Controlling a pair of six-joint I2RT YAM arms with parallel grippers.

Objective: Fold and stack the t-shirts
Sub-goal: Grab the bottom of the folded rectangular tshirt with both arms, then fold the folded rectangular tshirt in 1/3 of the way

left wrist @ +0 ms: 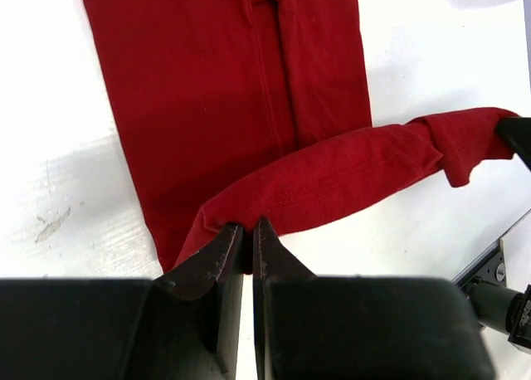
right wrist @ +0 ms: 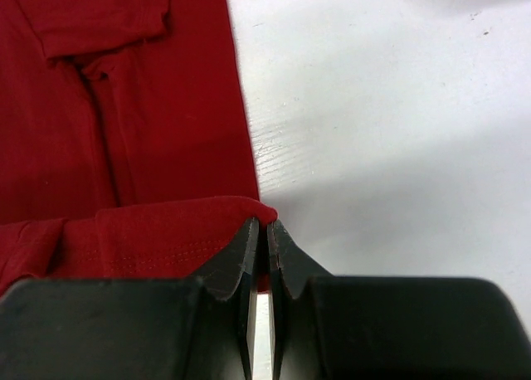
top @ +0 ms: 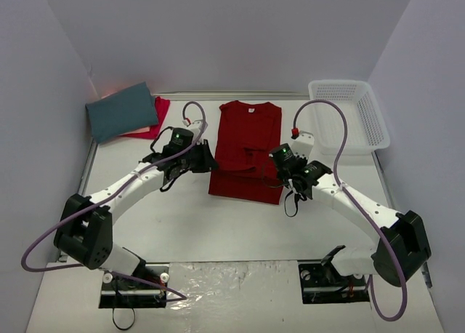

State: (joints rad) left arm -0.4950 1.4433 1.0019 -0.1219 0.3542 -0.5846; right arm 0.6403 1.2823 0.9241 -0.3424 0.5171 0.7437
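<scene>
— Where is the dark red shirt [top: 247, 140]?
— It lies in the middle of the table [top: 218, 231], between the two arms, with its collar toward the far wall and its sleeves tucked in.
— And the left gripper [left wrist: 249, 231]?
— It is pinched tight on the shirt's bottom edge at the left corner, and the cloth there is raised off the table.
— The right gripper [right wrist: 265, 226]?
— It is clamped on the same edge at the right corner. The edge hangs between the two as a sagging band above the rest of the shirt.
— What about the other shirts?
— The teal shirt [top: 122, 111] sits folded in the far left corner, on top of the pink-red shirt [top: 158, 113], which peeks out on its right side.
— Anything else?
— A white basket [top: 356, 111] stands at the far right, well apart from the shirts.
</scene>
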